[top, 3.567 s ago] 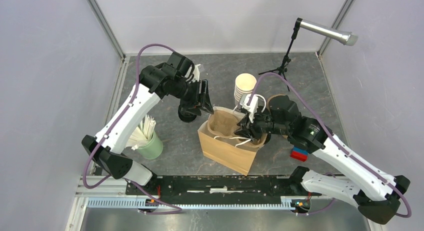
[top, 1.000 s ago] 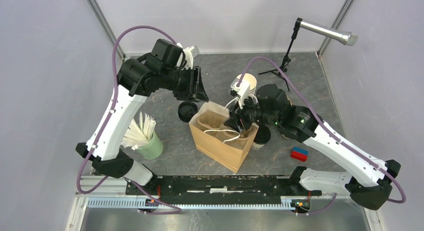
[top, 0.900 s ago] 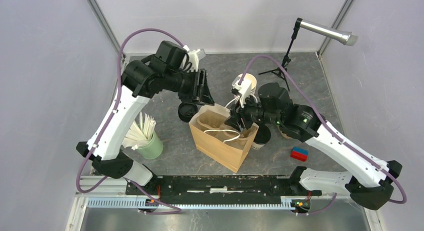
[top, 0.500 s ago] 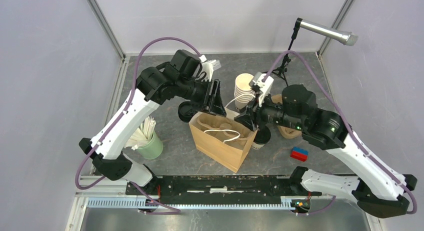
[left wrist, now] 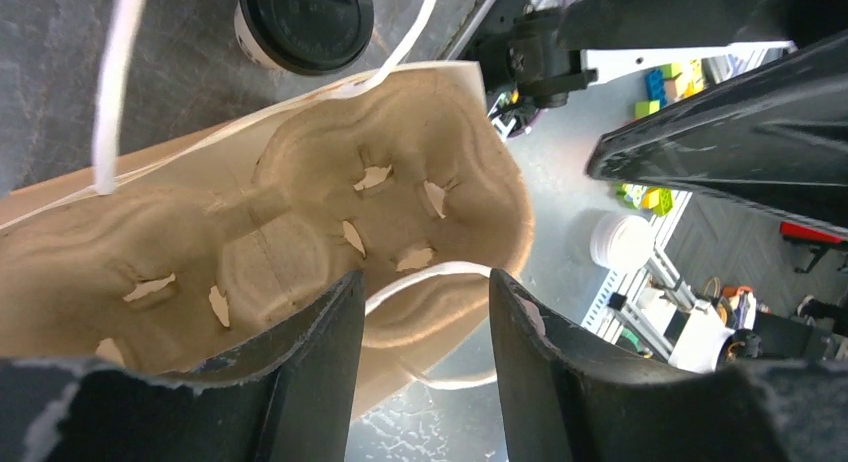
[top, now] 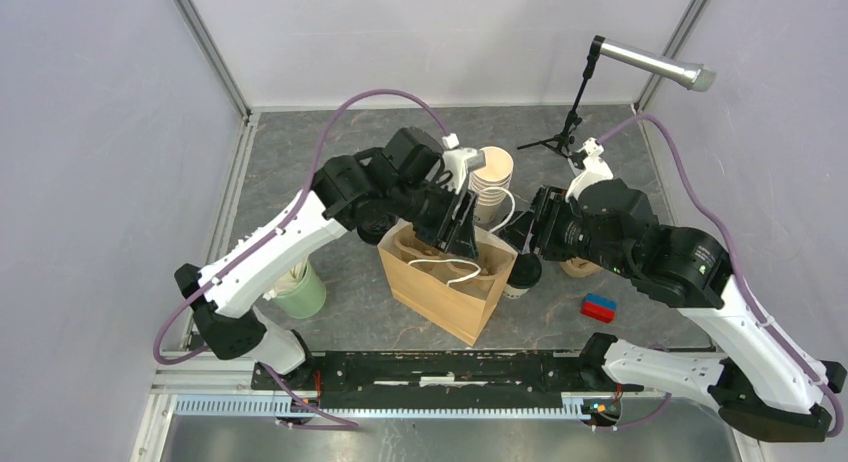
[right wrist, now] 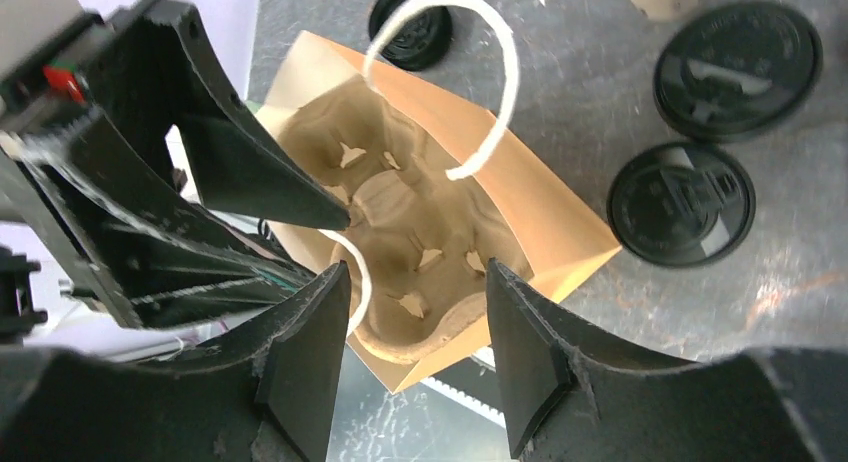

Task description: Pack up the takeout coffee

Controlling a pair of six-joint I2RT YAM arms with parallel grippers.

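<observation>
Both my claws are about half open, nothing in either. So my left gripper [left wrist: 425,277] hangs right over the open paper bag [top: 440,300], looking down at the cup carrier [left wrist: 300,212] inside. My right gripper [right wrist: 415,267] hovers at the bag's right edge. One takeout coffee [top: 522,272] stands just outside that same edge, lid on.
</observation>
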